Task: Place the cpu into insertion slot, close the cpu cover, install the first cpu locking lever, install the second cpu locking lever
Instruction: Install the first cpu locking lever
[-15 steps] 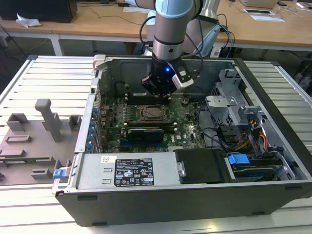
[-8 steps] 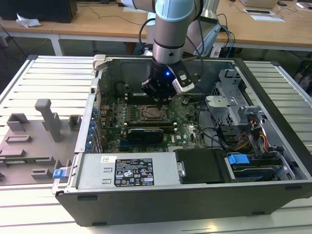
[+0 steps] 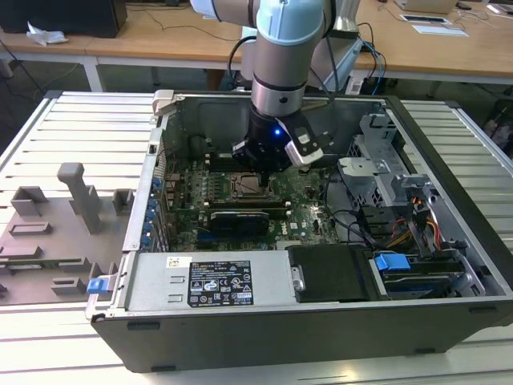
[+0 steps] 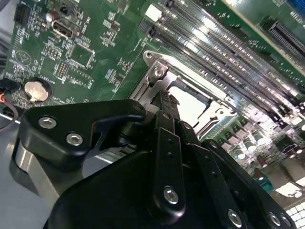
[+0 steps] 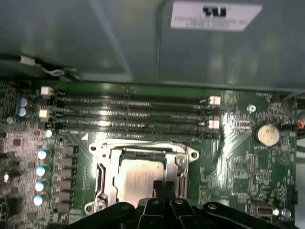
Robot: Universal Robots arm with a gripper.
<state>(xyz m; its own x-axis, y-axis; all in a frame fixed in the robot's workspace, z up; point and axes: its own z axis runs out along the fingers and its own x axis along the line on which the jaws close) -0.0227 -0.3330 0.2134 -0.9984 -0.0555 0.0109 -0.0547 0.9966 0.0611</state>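
First wrist view: pincer [image 5: 159, 191] pressed together, tips over the cpu [image 5: 138, 179] cover's frame, just beside the right edge of the cpu, which sits in the insertion slot [image 5: 101, 179]; cpu cover [image 5: 188, 155] around it.

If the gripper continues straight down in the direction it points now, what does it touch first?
Most likely the cpu cover: the gripper points at its frame, just beside the cpu. Whether they touch already is unclear.
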